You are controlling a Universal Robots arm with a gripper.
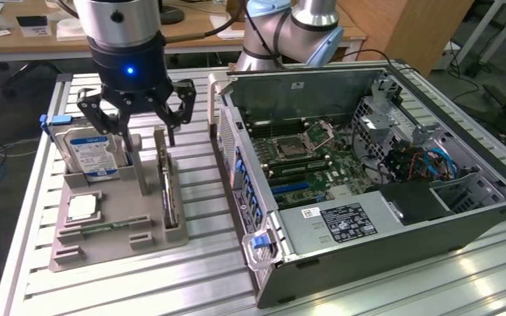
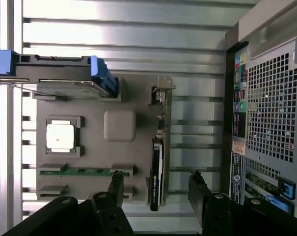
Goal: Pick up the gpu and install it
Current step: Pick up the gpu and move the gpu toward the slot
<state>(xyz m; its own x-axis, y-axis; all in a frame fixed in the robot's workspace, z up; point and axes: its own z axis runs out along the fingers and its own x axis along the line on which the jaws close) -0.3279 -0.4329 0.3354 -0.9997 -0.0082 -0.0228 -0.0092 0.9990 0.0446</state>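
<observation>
Your tool [image 1: 147, 146] hangs wide open and empty over the gpu [image 2: 157, 172]; nothing is picked up yet, and the gpu sits in its holder [image 1: 112, 245].

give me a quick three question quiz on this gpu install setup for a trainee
1. True or false: the hand is shut on the gpu.
2. Where is the gpu? A: standing on edge in the grey holder. B: gripped in the hand. C: lying flat.
3. Fill in: the part with the blue and white label, standing in the same holder, is the ____.

Key
1. False: the hand is open, and the wrist view shows a finger on either side of the gpu.
2. A
3. hard drive
</observation>
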